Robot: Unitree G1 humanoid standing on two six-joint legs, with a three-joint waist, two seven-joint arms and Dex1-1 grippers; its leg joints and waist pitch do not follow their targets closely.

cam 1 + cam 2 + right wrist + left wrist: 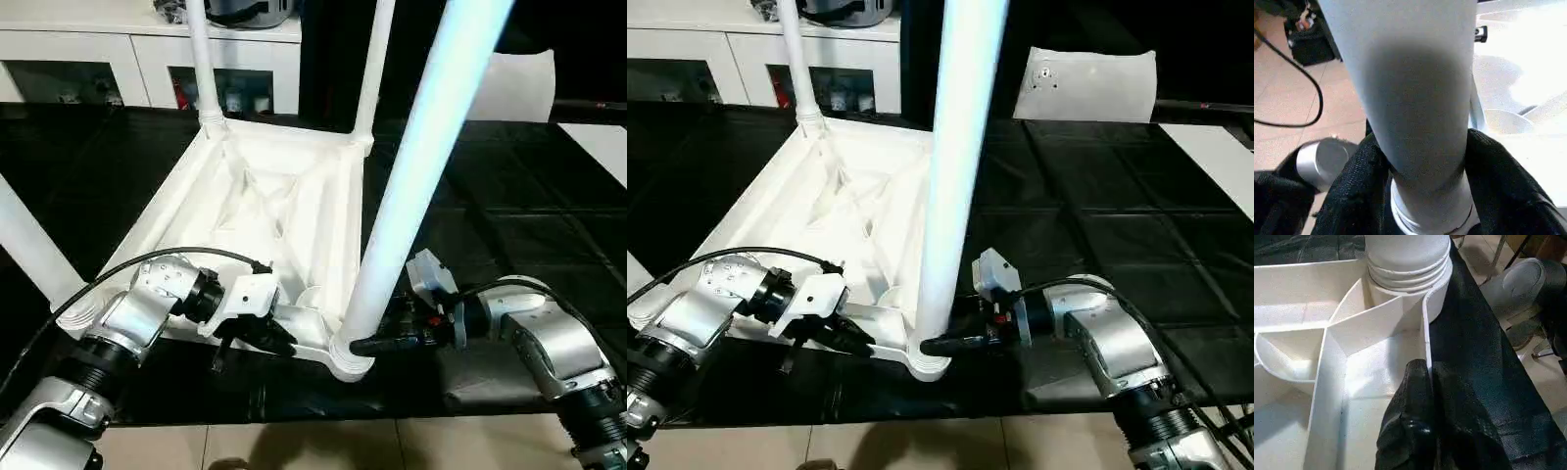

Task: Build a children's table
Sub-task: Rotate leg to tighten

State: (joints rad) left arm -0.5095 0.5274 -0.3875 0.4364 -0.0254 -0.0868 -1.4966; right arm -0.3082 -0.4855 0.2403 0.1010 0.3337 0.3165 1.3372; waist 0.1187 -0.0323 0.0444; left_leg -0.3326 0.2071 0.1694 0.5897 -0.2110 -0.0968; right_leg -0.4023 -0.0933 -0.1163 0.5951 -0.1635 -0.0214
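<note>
Two pincers reach level: left pincer [257, 333] pinches the tabletop rim [1426, 333], right pincer [1420, 196] clasps the near leg [411, 176].

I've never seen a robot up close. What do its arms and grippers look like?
Both forearms are rounded silver metal shells with black ribbed joints. Each ends in a white block at the wrist and a gripper of two black fingers: left gripper, right gripper. A thin black cable loops over the left arm.

Silver forearms [147, 304] end in black ribbed wrist joints. A black cable [147, 259] loops over the left arm. Black fingers [1410, 426] project from white gripper housings [245, 294].
</note>
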